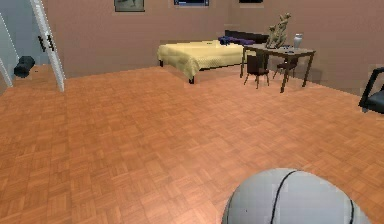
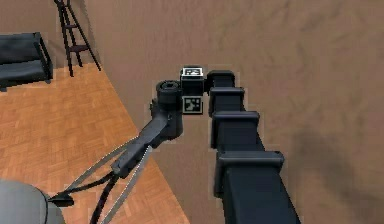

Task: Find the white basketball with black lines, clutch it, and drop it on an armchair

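The tool (image 2: 80,205) reaches down and toward the arm side view's left from the end of the arm (image 2: 240,150), its thin fingers running out to the ball (image 2: 20,205) in that view's bottom left corner. We cannot tell the tool's state, open or closed, but it has hold of the ball. The ball, white with black lines, shows again at the bottom edge of the forward view (image 1: 295,200), close to the robot, and it hangs clear of the floor. We judge the clutching step to be done and the carrying to be in hand. The next move calls for a turn toward a seat. A dark cushioned seat (image 2: 22,60) stands at the arm side view's top left, well apart from the ball. We take it for the likely armchair, and a dark shape at the forward view's right edge may be the same piece. A tripod (image 2: 72,35) stands just beside it against the wall (image 2: 300,50), and the arm would need to stay clear of it. Farther off, across open floor, are a yellow bed (image 1: 195,55), a counter (image 1: 296,49) with a statue (image 1: 280,30) and chairs (image 1: 257,65), and a door (image 1: 47,45) at the left.
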